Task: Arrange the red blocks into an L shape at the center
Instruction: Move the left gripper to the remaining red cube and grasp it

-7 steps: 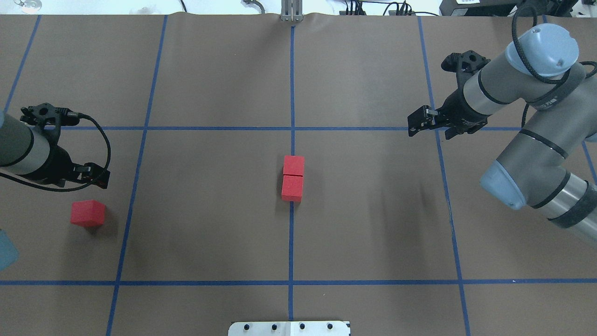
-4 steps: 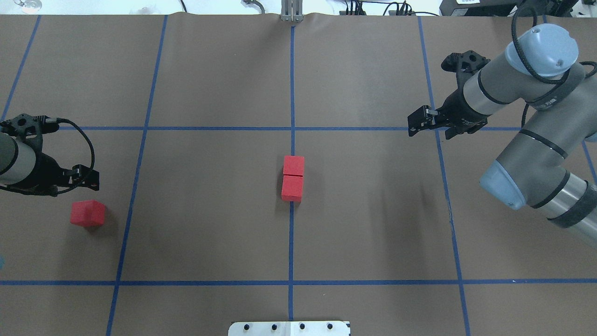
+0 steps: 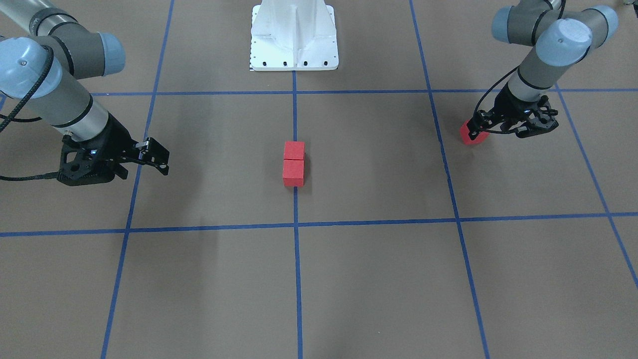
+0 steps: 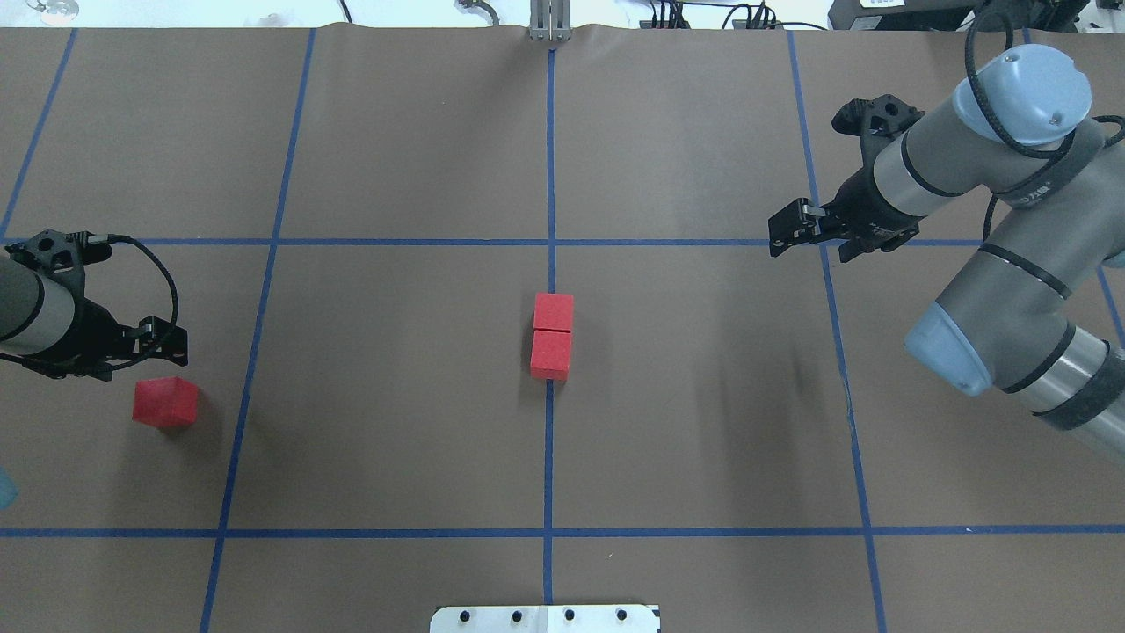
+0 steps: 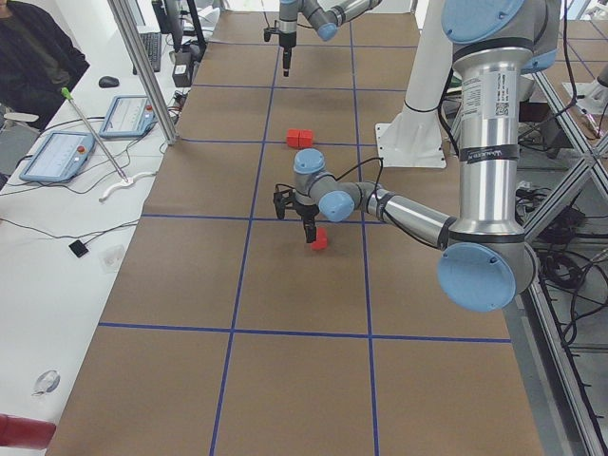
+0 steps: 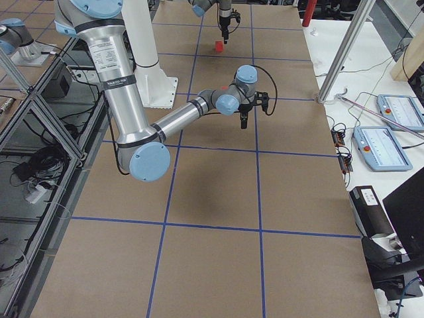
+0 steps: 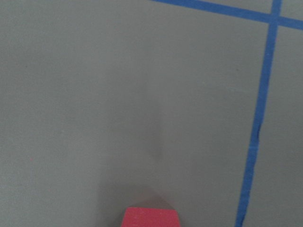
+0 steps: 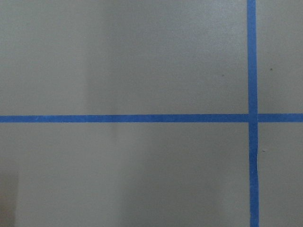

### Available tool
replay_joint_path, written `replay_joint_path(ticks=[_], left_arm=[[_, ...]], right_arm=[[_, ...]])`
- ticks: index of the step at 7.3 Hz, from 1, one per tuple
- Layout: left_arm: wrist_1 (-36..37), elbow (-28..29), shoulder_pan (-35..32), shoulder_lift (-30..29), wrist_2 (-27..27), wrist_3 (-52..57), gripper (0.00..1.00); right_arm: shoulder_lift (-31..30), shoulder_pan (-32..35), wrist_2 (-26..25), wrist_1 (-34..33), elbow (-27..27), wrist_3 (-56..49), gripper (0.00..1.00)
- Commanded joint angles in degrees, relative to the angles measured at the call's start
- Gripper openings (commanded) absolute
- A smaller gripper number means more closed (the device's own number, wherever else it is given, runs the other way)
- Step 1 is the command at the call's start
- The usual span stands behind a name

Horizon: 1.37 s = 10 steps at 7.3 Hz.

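Note:
Two red blocks (image 4: 553,312) (image 4: 551,354) lie touching in a short column at the table's centre, also in the front view (image 3: 294,150) (image 3: 293,172). The third red block (image 4: 165,403) lies alone at the far left, and its top edge shows at the bottom of the left wrist view (image 7: 150,216). My left gripper (image 4: 167,345) hovers open just beyond this block, and partly hides it in the front view (image 3: 472,133). My right gripper (image 4: 782,233) is open and empty, far right of the centre pair.
The brown mat carries a blue tape grid (image 4: 549,532). The robot's white base plate (image 4: 545,618) is at the near edge. A side bench with tablets (image 5: 57,157) and a seated person (image 5: 33,52) lies beyond the table's far edge.
My left gripper has moved to the view's left, drawing back toward the lone block, then eased slightly closer to it. The right arm and all blocks have not moved.

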Motion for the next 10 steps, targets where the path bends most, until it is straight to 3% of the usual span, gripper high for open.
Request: replay_joint_path(ticks=[1, 4, 5, 6, 8, 9, 10], left_arm=[[-0.6, 1.5, 1.1, -0.2, -0.2, 0.4, 1.00], [-5.1, 5.5, 3.7, -0.2, -0.2, 0.3, 0.98], [-7.3, 6.3, 3.8, 0.0, -0.4, 0.3, 0.79], [-7.4, 6.2, 3.8, 0.0, -1.5, 0.3, 0.01], [-7.0, 4.5, 3.5, -0.5, -11.1, 0.2, 0.00], [-5.7, -0.4, 3.1, -0.6, -11.1, -0.4, 0.00], [1.7, -4.4, 2.1, -3.0, -10.8, -3.7, 0.00]], right_arm=[[0.0, 0.0, 0.0, 0.1, 0.0, -0.1, 0.99], [0.0, 0.0, 0.0, 0.0, 0.0, 0.0, 0.99], [0.0, 0.0, 0.0, 0.1, -0.2, 0.0, 0.99], [0.0, 0.0, 0.0, 0.0, -0.2, 0.0, 0.99], [0.0, 0.0, 0.0, 0.1, -0.2, 0.0, 0.99], [0.0, 0.0, 0.0, 0.0, -0.2, 0.0, 0.99], [0.1, -0.1, 0.0, 0.1, -0.2, 0.1, 0.99]])
